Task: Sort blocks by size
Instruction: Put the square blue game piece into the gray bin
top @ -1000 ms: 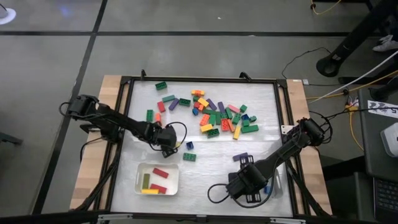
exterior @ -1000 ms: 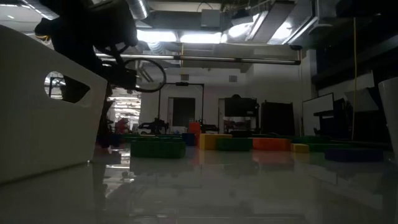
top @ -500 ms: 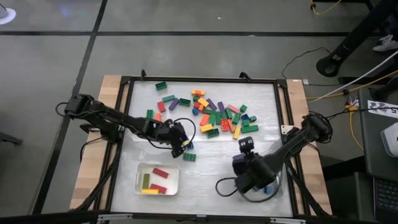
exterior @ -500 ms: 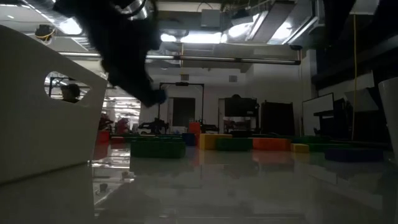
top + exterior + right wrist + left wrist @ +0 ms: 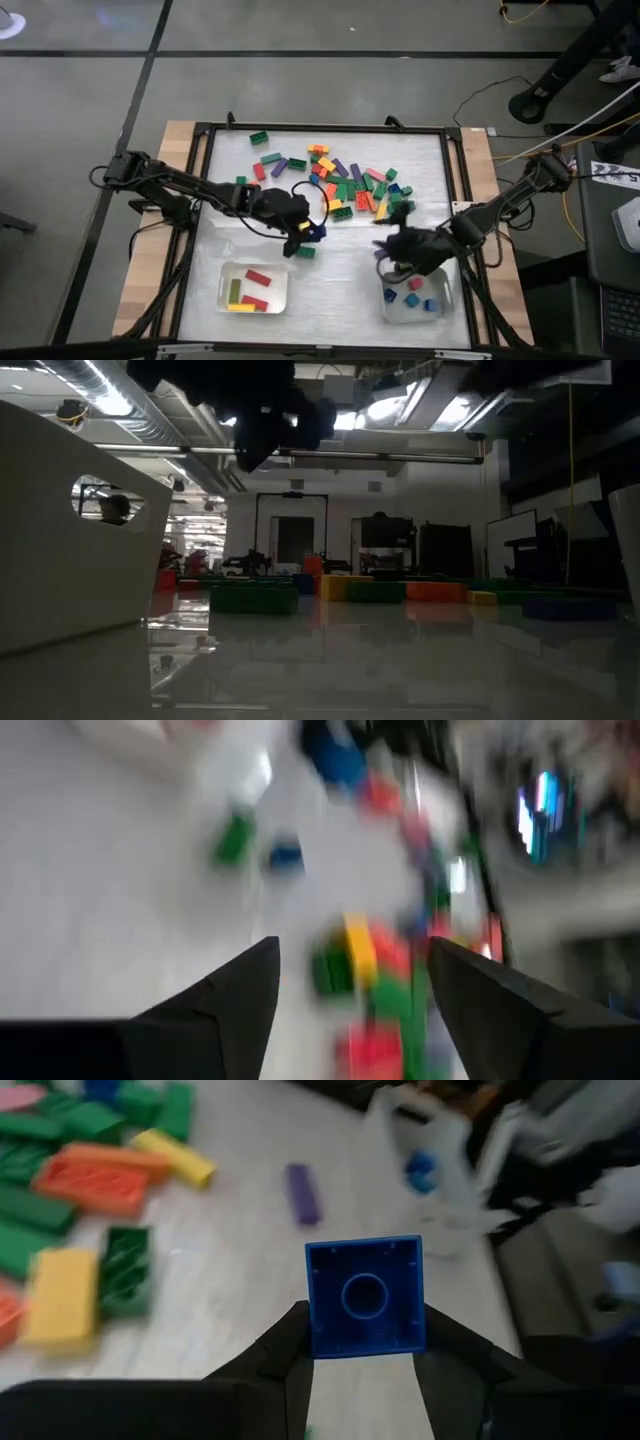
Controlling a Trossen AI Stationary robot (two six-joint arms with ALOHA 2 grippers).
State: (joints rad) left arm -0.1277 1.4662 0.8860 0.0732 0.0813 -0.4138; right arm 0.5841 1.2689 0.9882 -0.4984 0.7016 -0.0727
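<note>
The left tool [image 5: 362, 1342] pinches a small square blue studded plastic brick [image 5: 364, 1296] between its dark fingers, and in the high view it sits at the centre of the frame, above the white worktop [image 5: 340, 270] and just below the scattered pile of coloured plastic bricks [image 5: 350, 185]. The right tool [image 5: 392, 243], right of centre, has its fingers spread with nothing between them. Below it a pale rectangular tray [image 5: 418, 300] holds short blue and red bricks; a second pale tray [image 5: 254, 287], lower left, holds long red and yellow ones.
</note>
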